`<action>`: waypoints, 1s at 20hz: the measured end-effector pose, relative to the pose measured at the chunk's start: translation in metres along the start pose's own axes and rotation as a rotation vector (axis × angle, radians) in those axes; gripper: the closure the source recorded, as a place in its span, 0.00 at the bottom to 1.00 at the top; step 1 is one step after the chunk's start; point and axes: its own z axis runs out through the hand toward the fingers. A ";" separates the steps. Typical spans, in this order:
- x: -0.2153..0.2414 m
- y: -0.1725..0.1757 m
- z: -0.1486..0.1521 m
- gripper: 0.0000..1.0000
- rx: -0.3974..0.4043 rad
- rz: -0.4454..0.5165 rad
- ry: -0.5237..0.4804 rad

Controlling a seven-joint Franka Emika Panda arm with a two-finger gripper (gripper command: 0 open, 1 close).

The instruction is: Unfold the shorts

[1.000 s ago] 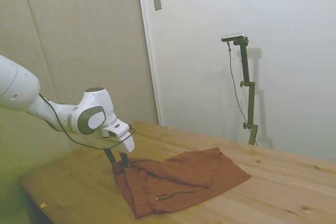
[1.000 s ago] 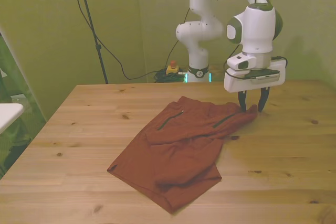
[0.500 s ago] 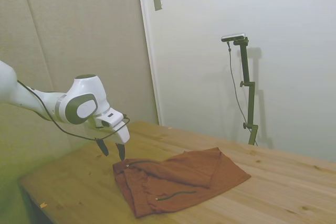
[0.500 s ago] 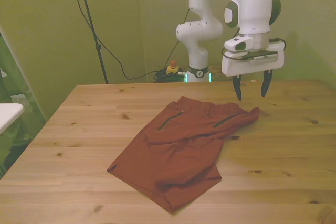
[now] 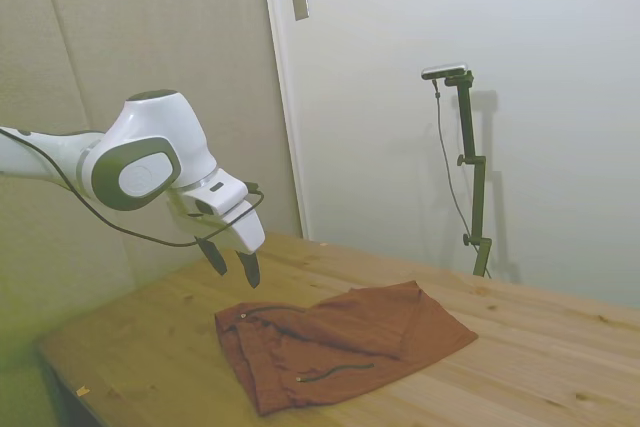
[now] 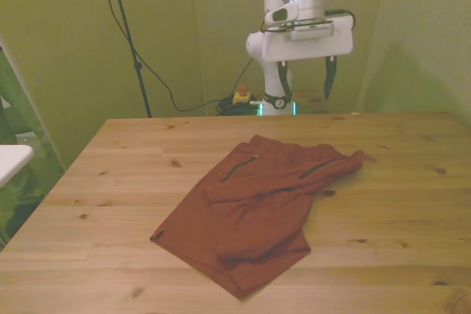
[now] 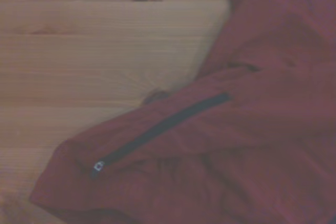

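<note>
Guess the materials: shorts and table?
Shorts: soft matte woven cloth, rust-brown, judging by its limp folds and creases; the dark pocket zipper looks like it has a small metal pull. Table: pale wood planks with visible knots and grain, low sheen.

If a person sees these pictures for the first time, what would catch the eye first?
First the rust-brown shorts, lying crumpled and partly folded in the middle of the wooden table, with dark zippers showing on the fabric. Next the white arm's gripper, open and empty, which hangs in the air above the waistband end of the shorts without touching them.
</note>
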 end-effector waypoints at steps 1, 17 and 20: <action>0.001 0.008 -0.003 0.00 0.001 0.010 0.003; 0.078 0.063 0.007 0.00 0.078 0.276 0.161; 0.114 0.076 0.030 0.00 0.089 0.383 0.187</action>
